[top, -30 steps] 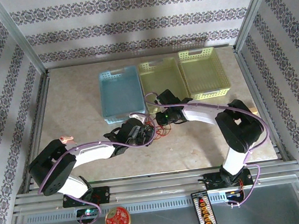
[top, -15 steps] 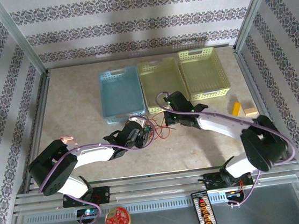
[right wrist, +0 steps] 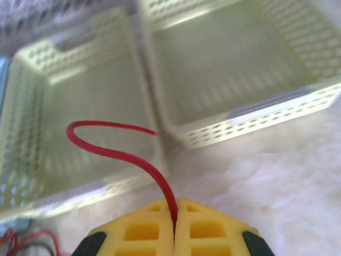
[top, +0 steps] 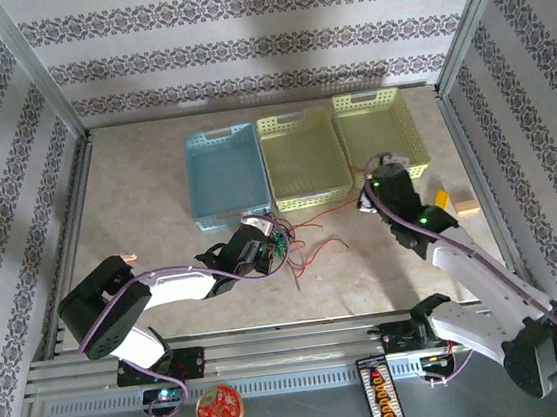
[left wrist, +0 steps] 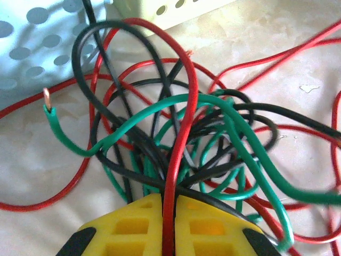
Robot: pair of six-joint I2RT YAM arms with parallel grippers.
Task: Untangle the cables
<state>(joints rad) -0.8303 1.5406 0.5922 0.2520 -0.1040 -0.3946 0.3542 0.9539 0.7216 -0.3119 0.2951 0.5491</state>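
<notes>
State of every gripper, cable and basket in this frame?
Left gripper: shut on the tangle.
Right gripper: shut on red cable.
Tangle: knotted red, black, green strands.
Red cable: stretched from right gripper toward tangle.
Blue basket: empty.
Middle basket: empty.
Right basket: empty.

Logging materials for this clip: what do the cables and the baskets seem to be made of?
The cables have glossy, plastic-looking insulation in red, black and green; the green one's stripped tip shows coppery metal inside. The baskets look like moulded plastic, fairly matte, with even rows of holes in the walls.
</notes>
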